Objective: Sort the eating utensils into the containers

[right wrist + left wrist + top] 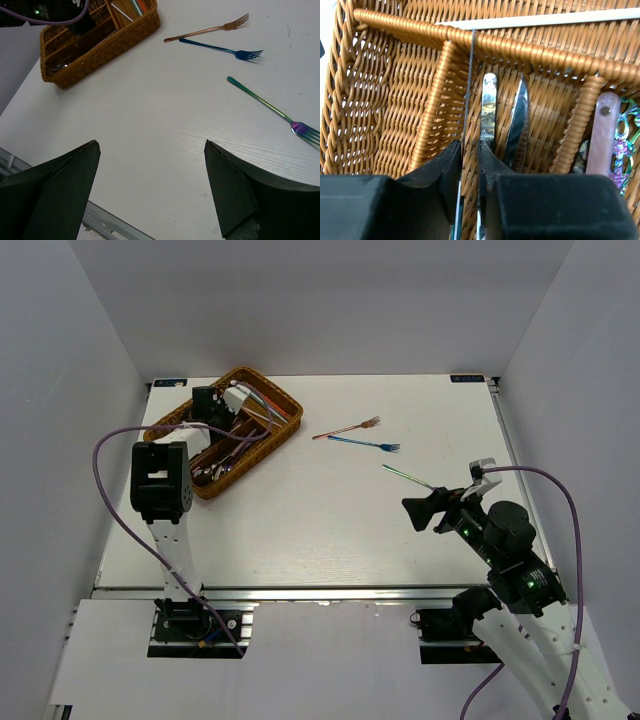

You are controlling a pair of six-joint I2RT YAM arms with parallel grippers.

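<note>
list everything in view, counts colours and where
table: one, white, under everything
wicker tray: one, brown, far left of table
rose-gold fork: one, table right of tray
blue fork: one, just nearer than it
green-purple fork: one, further right and nearer
in tray, count unclear: silver handle, silver blade, pink handle, iridescent piece
thin dark stick: one, crossing a tray bar
cables: two, purple, one per arm
left claw: one, black, in tray, stick between fingers, grip unclear
right claw: one, black, open, above table's near right
</note>
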